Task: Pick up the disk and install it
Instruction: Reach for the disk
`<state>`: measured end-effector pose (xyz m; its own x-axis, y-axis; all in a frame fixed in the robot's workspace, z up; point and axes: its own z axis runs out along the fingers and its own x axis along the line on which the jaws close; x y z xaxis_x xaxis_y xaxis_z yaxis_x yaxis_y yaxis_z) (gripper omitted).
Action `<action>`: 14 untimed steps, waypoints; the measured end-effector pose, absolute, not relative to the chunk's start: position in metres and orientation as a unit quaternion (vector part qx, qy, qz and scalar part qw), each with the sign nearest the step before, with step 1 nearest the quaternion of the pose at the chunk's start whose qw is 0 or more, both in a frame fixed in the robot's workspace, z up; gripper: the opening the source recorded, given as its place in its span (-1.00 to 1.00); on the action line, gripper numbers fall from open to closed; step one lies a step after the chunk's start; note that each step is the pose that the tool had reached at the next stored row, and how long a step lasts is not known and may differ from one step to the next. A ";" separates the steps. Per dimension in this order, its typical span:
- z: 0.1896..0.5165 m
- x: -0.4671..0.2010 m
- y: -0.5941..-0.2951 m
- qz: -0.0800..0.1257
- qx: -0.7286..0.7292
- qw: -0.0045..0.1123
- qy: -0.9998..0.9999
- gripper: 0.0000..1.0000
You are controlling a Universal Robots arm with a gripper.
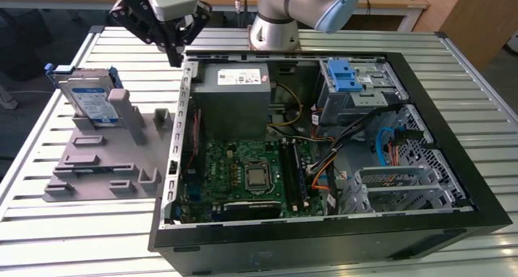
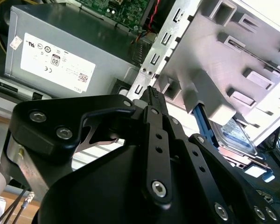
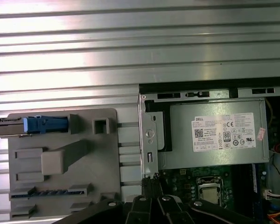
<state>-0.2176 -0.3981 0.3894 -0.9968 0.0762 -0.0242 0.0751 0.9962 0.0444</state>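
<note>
The disk (image 1: 87,98) stands on edge, leaning in the far slot of a grey holder (image 1: 97,168) at the exterior view's left; its blue-and-white label faces forward and a blue frame runs round its edges. The first wrist view sees the disk (image 3: 44,124) edge-on, and the second wrist view sees part of the disk (image 2: 238,135) behind the holder's blocks. My gripper (image 1: 174,60) hangs above the table between the holder and the far left corner of the open computer case (image 1: 188,107). Its fingers meet in a point with nothing between them, as the gripper (image 2: 151,91) (image 3: 151,183) shows in both wrist views.
The open case holds a grey power supply (image 1: 235,92), a motherboard (image 1: 242,168) and a metal drive bay with a blue latch (image 1: 348,80) at the far right. Cables cross the case's right half. The slatted metal table (image 1: 89,228) lies around it.
</note>
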 end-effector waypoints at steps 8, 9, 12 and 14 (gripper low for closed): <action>0.389 -0.227 -0.398 0.022 0.038 0.013 0.999 -0.79; 0.389 -0.228 -0.398 0.022 0.038 0.013 0.999 -0.79; 0.389 -0.231 -0.398 0.022 0.038 0.013 0.999 -0.79; 0.389 -0.234 -0.398 0.022 0.038 0.013 0.999 -0.79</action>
